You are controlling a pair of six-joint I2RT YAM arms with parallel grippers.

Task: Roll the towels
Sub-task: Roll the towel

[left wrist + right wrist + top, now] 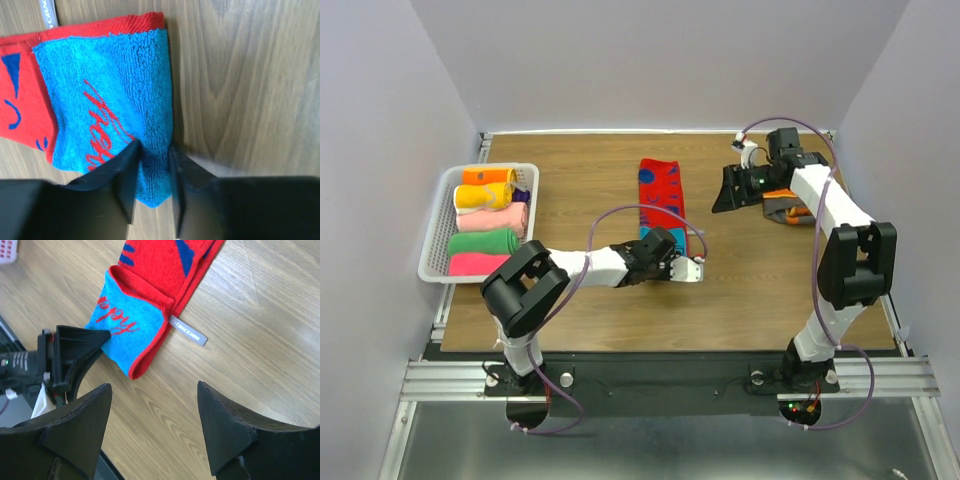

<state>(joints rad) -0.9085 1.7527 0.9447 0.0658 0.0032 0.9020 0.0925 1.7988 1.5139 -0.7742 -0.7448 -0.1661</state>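
One red towel [660, 195] was laid on the bench [770, 290], long axis running near to far. Its blue near corner was pinched by the left fingers [130, 172]; the right fingers [92, 415] were spread.

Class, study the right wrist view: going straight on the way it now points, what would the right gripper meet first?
Most likely the bare wooden table: the right gripper tilts down at boards just short of the red and blue towel. Depth is unclear, so the towel could come first.
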